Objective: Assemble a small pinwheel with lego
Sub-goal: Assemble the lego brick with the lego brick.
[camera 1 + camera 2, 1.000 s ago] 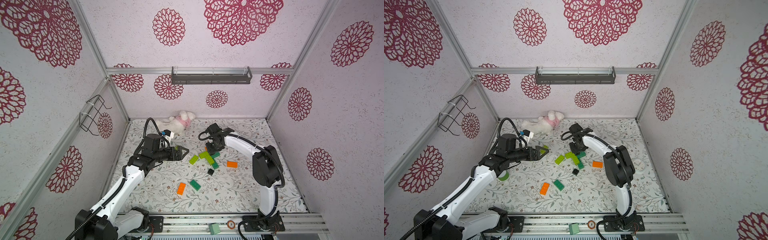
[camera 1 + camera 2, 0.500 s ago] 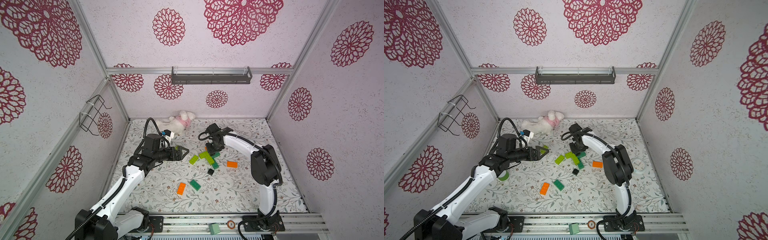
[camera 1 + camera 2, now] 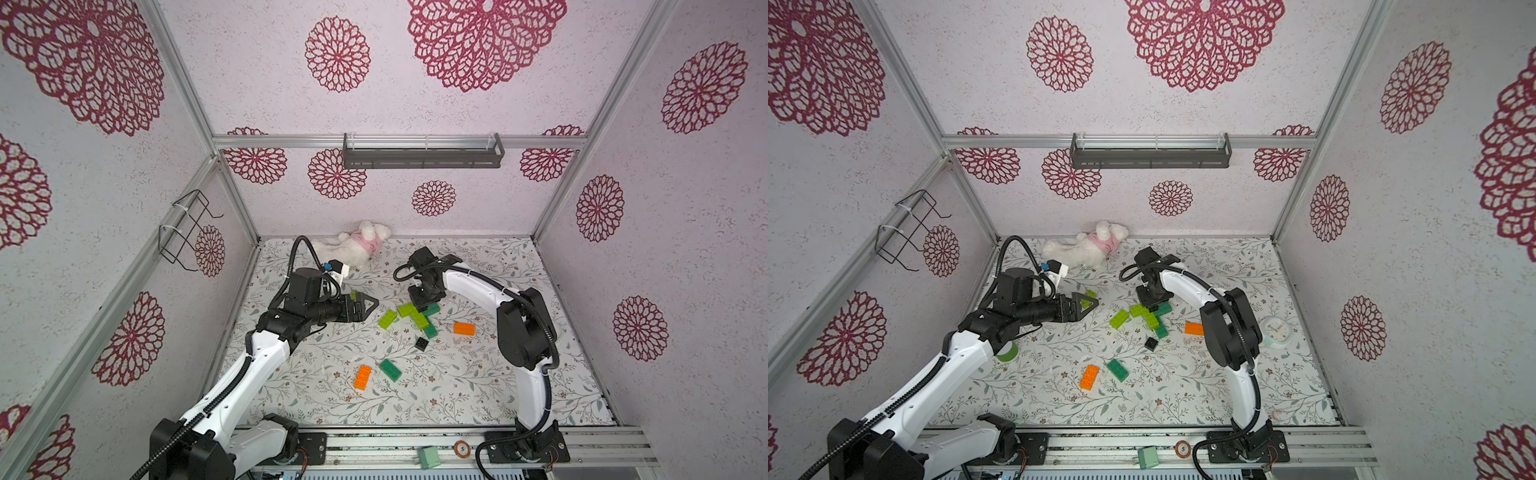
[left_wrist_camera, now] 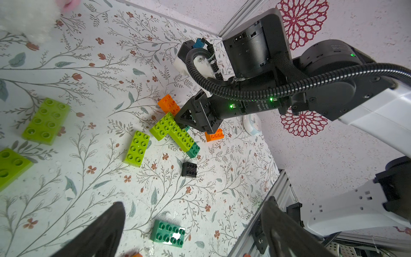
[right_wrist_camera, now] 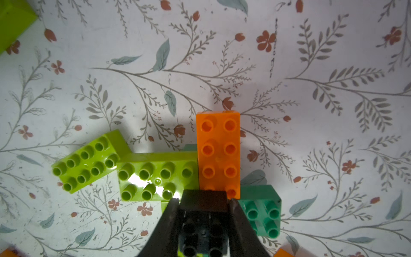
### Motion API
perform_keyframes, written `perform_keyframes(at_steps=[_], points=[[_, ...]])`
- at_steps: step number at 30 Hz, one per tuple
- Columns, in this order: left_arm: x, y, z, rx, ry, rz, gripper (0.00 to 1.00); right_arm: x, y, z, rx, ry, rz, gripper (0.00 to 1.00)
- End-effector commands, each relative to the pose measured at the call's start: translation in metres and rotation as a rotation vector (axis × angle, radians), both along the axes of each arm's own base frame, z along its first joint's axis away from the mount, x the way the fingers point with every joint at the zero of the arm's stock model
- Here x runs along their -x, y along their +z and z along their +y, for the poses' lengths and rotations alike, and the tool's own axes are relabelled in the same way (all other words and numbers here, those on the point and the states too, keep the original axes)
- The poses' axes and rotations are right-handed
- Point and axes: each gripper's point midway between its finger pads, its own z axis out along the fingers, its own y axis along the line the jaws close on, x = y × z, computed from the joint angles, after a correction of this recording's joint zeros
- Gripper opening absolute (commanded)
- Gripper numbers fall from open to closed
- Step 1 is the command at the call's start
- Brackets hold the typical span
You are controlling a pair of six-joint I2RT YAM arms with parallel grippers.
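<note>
Top views both show a small green block (image 3: 429,457) and a round disc (image 3: 462,448) on the front rail, below the bench (image 3: 478,390). Just inside the near edge an orange brick (image 3: 363,377) and a dark green brick (image 3: 390,370) lie just beside each other. A loose black brick (image 3: 421,343) sits farther in. In a top view a green tape roll (image 3: 1007,353) is half hidden under the left arm, and a small clock (image 3: 1277,330) shows past the right arm. The near right corner is open room.

Mid-bench, the left end effector (image 3: 365,305) hovers with its jaws spread wide. Beside it lies a single lime brick (image 3: 387,319), then the brick cluster (image 3: 417,318), with a second orange brick (image 3: 464,328) nearby. The right end effector (image 3: 424,301) hides the cluster's far end. The right wrist view shows it clamped on a held black brick (image 5: 203,222) over the cluster; whether that brick is seated cannot be told.

A plush toy (image 3: 357,247) lies at the far edge, partly behind the left arm's cable. The inside of the wall rack (image 3: 422,151) is not visible.
</note>
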Motion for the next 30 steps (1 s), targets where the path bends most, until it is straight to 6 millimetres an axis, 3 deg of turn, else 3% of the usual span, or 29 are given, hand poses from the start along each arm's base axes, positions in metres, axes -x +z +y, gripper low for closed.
perform_keyframes(at_steps=[1, 10, 30], points=[[-0.002, 0.013, -0.002, -0.005, -0.011, -0.047, 0.97, 0.004, -0.001, -0.003, 0.041, 0.008, 0.016, 0.17], [-0.002, 0.011, -0.002, -0.014, -0.009, -0.043, 0.97, 0.008, -0.006, 0.002, 0.017, 0.001, 0.038, 0.17], [-0.002, 0.009, -0.002, -0.031, -0.010, -0.044, 0.97, 0.020, -0.030, -0.011, 0.098, -0.015, 0.086, 0.15]])
